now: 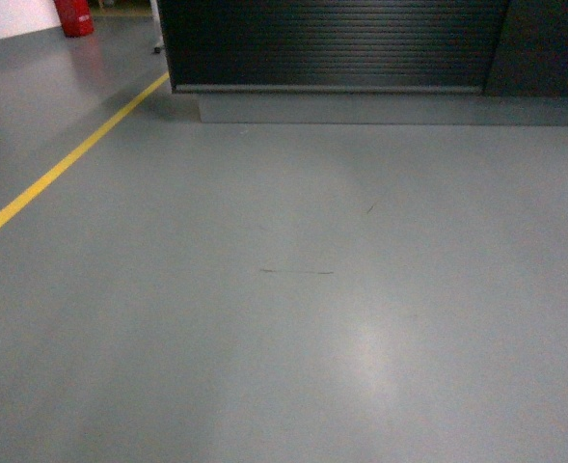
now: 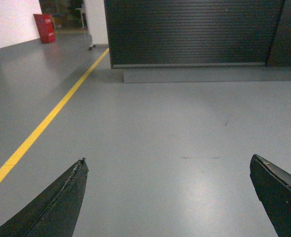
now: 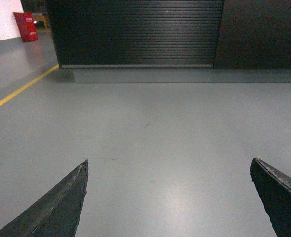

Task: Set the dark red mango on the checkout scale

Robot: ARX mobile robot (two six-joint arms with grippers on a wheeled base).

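The checkout (image 1: 332, 43) stands ahead at the top of the head view, black with a dark ribbed front and a grey base; its top is out of view. It also fills the back of the left wrist view, checkout (image 2: 194, 32), and of the right wrist view, checkout (image 3: 135, 32). The dark red mango and the scale are out of view. My left gripper (image 2: 168, 159) is open over bare floor, nothing between its black fingers (image 2: 61, 202). My right gripper (image 3: 169, 159) is open too, its fingers (image 3: 61, 202) wide apart and empty. Neither gripper shows in the head view.
Grey floor (image 1: 293, 318) stretches between me and the counter. A yellow line (image 1: 67, 164) runs diagonally on the left. A red object (image 1: 73, 16) stands at the far left by a white wall. A darker panel (image 1: 544, 43) adjoins the counter on the right.
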